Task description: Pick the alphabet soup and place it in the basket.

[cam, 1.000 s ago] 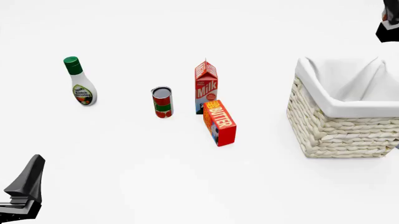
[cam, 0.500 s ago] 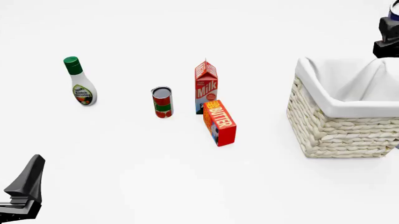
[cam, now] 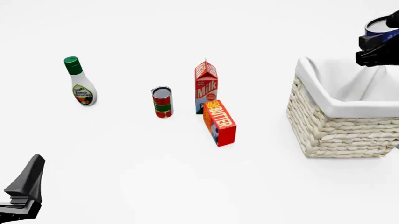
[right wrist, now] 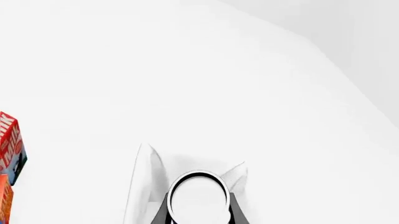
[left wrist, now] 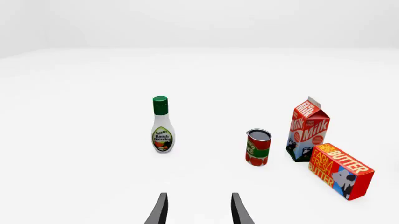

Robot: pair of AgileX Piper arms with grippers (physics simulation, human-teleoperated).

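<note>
My right hand (cam: pixel 378 45) clamps soup can (cam: pixel 378 26) upright, high above basket (cam: pixel 339 122) far rim, so it clears lining before drop. Left hand (left wrist: pixel 198 211) idle, spread, empty.

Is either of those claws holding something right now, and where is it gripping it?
The right gripper holds the alphabet soup by its sides, above the basket. The left gripper is open and holds nothing.

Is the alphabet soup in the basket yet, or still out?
Still out. The alphabet soup is held in the right hand, above the basket's far rim; the right wrist view shows its top between the fingers.
</note>
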